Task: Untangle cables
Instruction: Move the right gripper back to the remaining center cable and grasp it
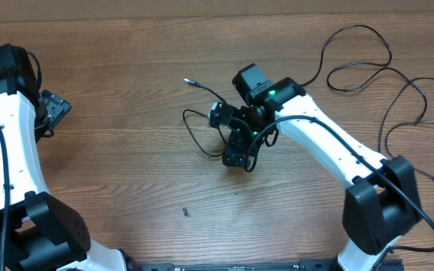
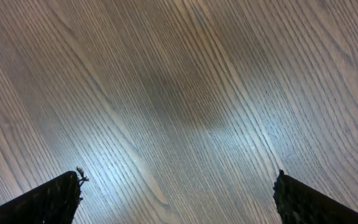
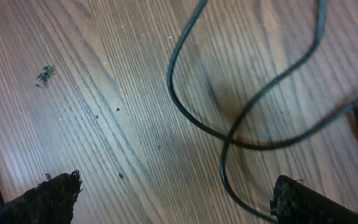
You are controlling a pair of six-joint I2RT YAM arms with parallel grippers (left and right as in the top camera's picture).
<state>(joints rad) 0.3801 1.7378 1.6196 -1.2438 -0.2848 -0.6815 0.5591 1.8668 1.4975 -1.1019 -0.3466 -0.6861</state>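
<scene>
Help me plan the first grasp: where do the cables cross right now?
The cables cross just ahead of the open right hand in the right wrist view, toward the picture's right; overhead that is near the middle of the table.

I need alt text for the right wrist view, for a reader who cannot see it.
Thin black cables cross in a loop on a wooden table, just ahead of the open right gripper, whose two fingertips show at the bottom corners.

Thin black cables (image 1: 388, 56), slack and flat, wide loose loops at far right, smaller crossed loop at centre
</scene>
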